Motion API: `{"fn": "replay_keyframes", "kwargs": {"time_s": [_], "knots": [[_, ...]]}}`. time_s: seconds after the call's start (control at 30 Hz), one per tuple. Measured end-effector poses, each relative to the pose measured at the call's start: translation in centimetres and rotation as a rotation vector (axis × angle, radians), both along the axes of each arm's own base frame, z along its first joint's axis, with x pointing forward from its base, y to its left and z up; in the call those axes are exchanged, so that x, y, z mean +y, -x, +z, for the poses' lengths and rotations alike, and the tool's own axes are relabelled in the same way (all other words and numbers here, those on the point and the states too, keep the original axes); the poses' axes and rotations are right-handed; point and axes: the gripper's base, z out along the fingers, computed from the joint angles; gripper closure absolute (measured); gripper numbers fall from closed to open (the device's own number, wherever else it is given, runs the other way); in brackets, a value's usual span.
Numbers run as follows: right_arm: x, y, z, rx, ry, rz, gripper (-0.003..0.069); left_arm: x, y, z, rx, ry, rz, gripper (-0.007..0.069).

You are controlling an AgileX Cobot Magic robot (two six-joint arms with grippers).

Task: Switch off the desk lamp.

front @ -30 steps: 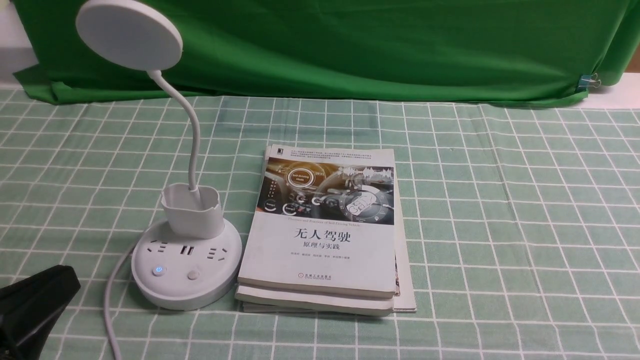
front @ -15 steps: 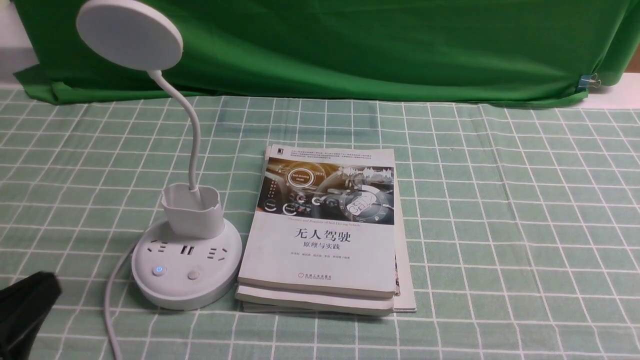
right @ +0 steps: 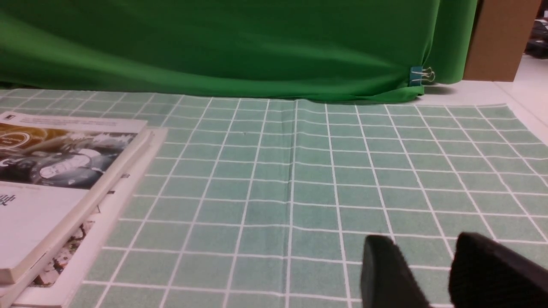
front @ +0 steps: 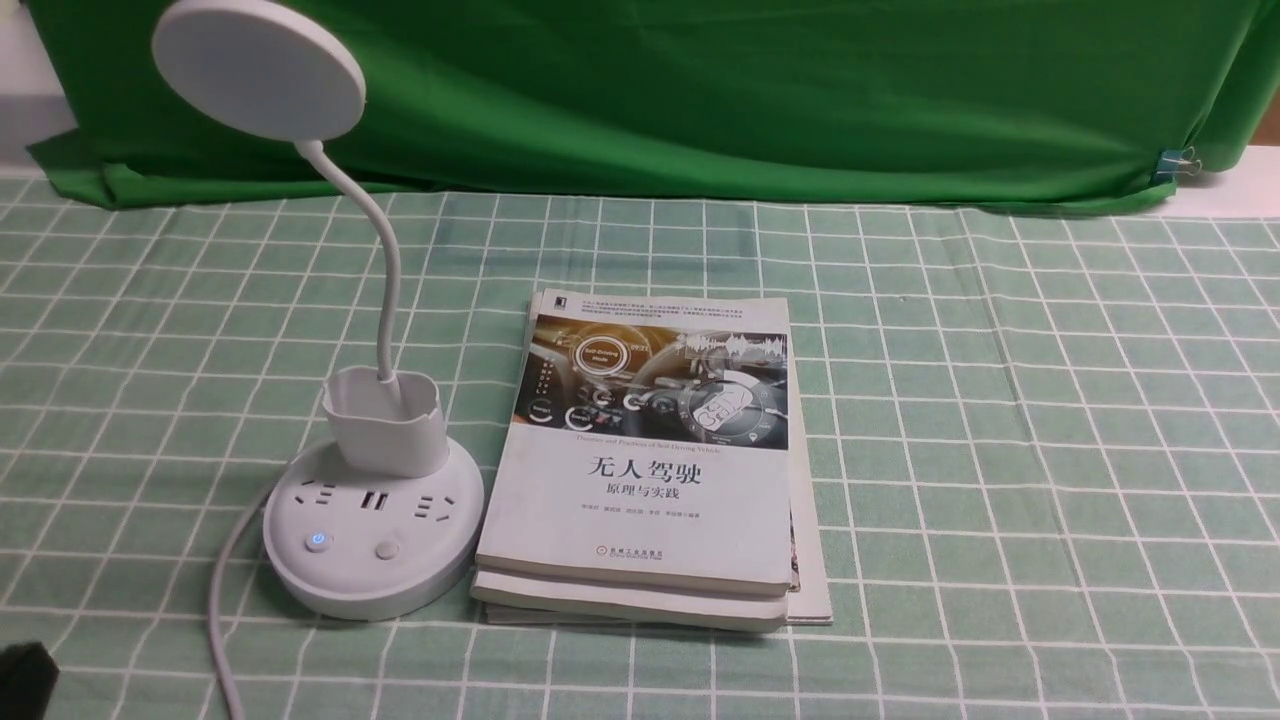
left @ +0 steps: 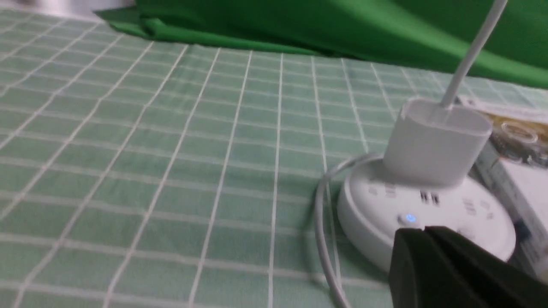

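Note:
The white desk lamp stands at the left of the table: round disc head, bendy neck, small cup holder, round base with sockets and two buttons. The left button glows blue; the one beside it is unlit. Its white cord runs off the front edge. My left gripper shows only as a black tip at the bottom left corner, apart from the lamp. In the left wrist view the gripper is shut and empty, its tip just before the base. My right gripper is open and empty above bare cloth.
A stack of books lies just right of the lamp base, also seen in the right wrist view. A green checked cloth covers the table. A green backdrop hangs along the far edge.
My left gripper has drawn back toward the bottom left corner of the front view, away from the lamp. The lamp and books have not moved.

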Motion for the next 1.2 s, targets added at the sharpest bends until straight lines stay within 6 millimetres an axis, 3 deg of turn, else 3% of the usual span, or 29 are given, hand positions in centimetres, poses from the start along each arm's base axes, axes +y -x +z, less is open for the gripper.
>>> {"fn": "replay_keyframes", "kwargs": {"time_s": [1.2], "knots": [[0.00, 0.00, 0.00, 0.000, 0.000, 0.000, 0.0417, -0.10, 0.04, -0.03, 0.001, 0.010, -0.015, 0.0624]]}}
